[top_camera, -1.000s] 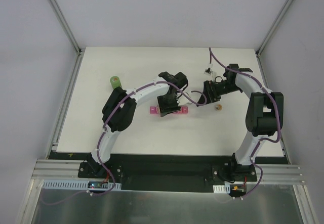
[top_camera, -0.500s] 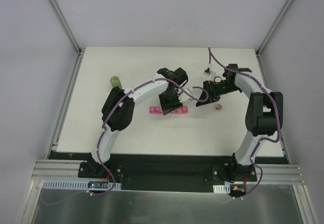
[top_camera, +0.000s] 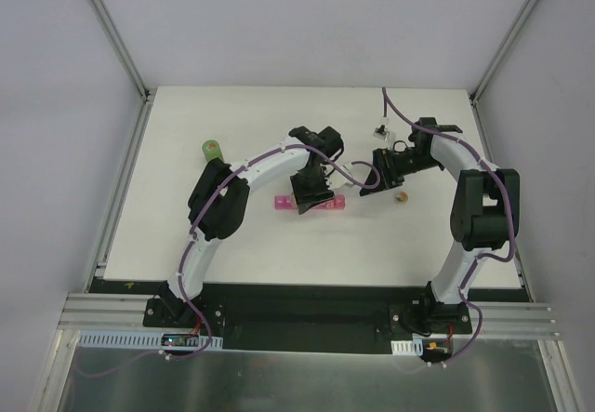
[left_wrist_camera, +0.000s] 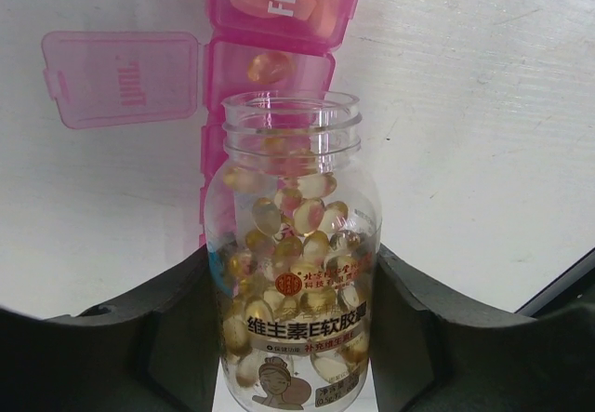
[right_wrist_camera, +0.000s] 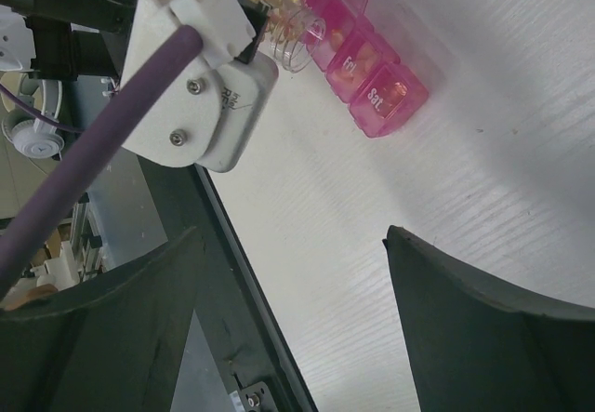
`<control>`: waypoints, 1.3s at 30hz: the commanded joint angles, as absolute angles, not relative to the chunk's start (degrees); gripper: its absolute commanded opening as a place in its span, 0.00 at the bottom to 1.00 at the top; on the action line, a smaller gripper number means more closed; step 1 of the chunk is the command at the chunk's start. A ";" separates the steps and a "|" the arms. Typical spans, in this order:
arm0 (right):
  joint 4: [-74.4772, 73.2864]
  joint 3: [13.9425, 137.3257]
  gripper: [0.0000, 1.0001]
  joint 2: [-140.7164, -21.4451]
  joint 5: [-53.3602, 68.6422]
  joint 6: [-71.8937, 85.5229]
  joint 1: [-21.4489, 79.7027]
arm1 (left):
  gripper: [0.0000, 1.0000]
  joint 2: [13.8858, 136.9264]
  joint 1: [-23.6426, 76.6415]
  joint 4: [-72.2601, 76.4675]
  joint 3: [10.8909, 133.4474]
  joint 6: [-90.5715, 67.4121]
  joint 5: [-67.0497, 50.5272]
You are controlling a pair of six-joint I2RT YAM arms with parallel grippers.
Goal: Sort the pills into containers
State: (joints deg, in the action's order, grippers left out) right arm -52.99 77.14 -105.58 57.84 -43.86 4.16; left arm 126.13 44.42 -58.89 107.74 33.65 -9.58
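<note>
One pink strip of containers (top_camera: 310, 203) mid-table, one lid (left_wrist_camera: 121, 77) open, left gripper (left_wrist_camera: 293, 291) clamped on one uncapped clear bottle (left_wrist_camera: 290, 119) of pills (left_wrist_camera: 307, 215), right gripper (right_wrist_camera: 288, 245) spread, empty, one green bottle (top_camera: 212, 151) near left edge

Your left claw (left_wrist_camera: 293, 314) grips a clear, uncapped bottle (left_wrist_camera: 296, 152) at 6 o'clock, with yellow-brown pills (left_wrist_camera: 307, 217) heaped inside. Past its mouth, at 12 o'clock, the pink pill box (left_wrist_camera: 321, 21) lies on the white surface (left_wrist_camera: 483, 124). The Fri cell holds several pills and the next cell holds one, its lid (left_wrist_camera: 121, 77) open at 10 o'clock.
</note>
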 commanded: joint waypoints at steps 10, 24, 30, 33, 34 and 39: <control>-54.93 79.10 0.82 -105.12 60.20 -45.70 4.40 | 0.00 126.65 43.07 -57.92 105.65 33.49 -9.40; -55.11 79.19 0.82 -105.29 60.38 -45.88 4.48 | 0.00 124.02 41.92 -55.46 103.19 32.43 -9.49; -55.20 79.19 0.82 -105.12 60.38 -45.97 4.48 | 0.00 122.96 41.40 -53.35 101.96 32.26 -10.19; -55.28 79.19 0.82 -105.29 60.47 -46.14 4.48 | 0.00 122.08 41.22 -52.03 100.73 32.08 -10.90; -55.28 79.19 0.82 -105.21 60.47 -46.14 4.57 | 0.00 121.91 41.22 -51.77 100.55 31.99 -10.99; -55.37 79.19 0.82 -105.21 60.47 -46.32 4.57 | 0.00 120.24 40.96 -49.66 98.26 31.82 -12.04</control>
State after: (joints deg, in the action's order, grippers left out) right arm -53.87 77.21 -105.60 57.98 -44.64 4.25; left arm 123.02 41.56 -50.89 100.40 32.32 -10.09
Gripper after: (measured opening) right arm 0.820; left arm 0.513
